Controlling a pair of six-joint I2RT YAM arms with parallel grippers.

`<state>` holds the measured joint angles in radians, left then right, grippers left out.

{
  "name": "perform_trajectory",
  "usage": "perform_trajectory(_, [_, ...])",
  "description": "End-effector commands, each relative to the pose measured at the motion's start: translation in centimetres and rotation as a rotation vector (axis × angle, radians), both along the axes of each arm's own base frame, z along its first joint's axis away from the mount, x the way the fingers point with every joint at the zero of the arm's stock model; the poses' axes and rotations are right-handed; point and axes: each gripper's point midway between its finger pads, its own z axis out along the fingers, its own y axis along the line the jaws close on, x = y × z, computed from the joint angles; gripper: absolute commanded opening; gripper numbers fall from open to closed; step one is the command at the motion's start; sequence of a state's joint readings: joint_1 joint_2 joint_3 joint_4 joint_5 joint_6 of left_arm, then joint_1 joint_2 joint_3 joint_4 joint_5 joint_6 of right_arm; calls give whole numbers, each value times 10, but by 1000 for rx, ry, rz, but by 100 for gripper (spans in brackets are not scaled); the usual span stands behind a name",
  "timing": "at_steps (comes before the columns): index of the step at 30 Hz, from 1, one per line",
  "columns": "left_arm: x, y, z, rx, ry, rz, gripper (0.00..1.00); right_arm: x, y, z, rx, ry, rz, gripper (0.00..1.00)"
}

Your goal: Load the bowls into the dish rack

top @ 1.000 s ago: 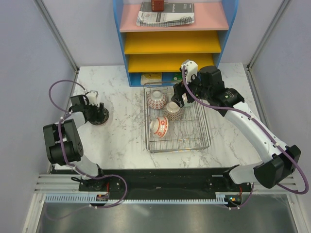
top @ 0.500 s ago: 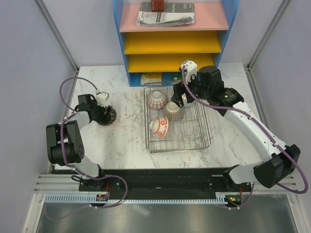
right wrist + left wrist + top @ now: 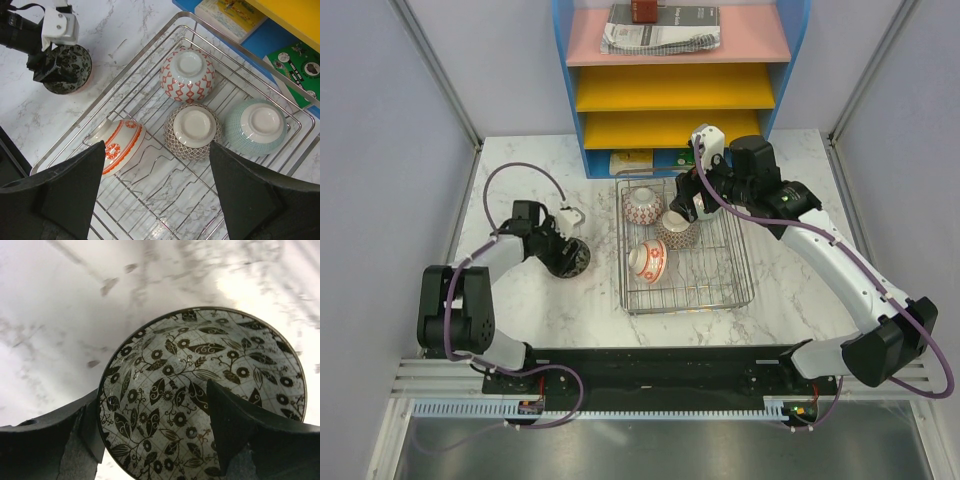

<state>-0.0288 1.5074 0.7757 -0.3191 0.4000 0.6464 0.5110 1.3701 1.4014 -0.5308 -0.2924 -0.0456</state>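
My left gripper (image 3: 558, 250) is mostly open, astride the rim of a dark leaf-patterned bowl (image 3: 572, 258), just left of the dish rack (image 3: 740, 292). One finger is inside the bowl (image 3: 225, 355) and one outside. The silver wire rack holds a red-orange patterned bowl (image 3: 187, 75), a grey-brown patterned bowl (image 3: 193, 131) and a pale green bowl (image 3: 255, 126), all upside down. A white bowl with red bands (image 3: 120, 145) lies on its side. My right gripper (image 3: 156, 146) is open and empty above the rack's far part (image 3: 686, 205). It hides the green bowl in the top view.
A blue-framed shelf unit (image 3: 675, 80) with pink and yellow trays stands right behind the rack. Books (image 3: 230, 15) lie at its foot. The left arm's cable (image 3: 520, 172) loops over the marble table (image 3: 550, 300). Grey walls close both sides.
My left gripper has slid the dark patterned bowl to the right, from the table's left part to just beside the rack. The right arm and the bowls in the rack have not moved.
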Motion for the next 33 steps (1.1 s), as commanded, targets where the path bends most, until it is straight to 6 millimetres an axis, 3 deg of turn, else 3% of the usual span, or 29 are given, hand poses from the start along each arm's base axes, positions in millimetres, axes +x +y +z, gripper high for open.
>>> perform_trajectory(1, [-17,-34,10,-11,-6,-146,79,-2,10,7,31,-14,35,92])
perform_trajectory(7, [-23,-67,19,-29,0,-207,80,-7,17,5,26,-11,57,91])
perform_trajectory(13, [-19,-72,28,-58,-11,-190,81,-10,19,4,18,-14,63,92])
perform_trajectory(16, [-1,-63,35,-14,-63,-112,85,-11,21,5,17,-18,73,92])
perform_trajectory(20, [22,-53,58,-18,-139,-17,92,-13,27,6,10,-30,90,92])
perform_trajectory(29, [40,-52,137,-139,-274,58,97,-29,51,6,-40,-55,176,92])
perform_trajectory(32, [51,-27,160,-179,-302,198,99,-39,70,-1,-87,-70,242,91])
perform_trajectory(33, [55,-6,162,-192,-294,274,99,-43,74,-5,-108,-65,261,91])
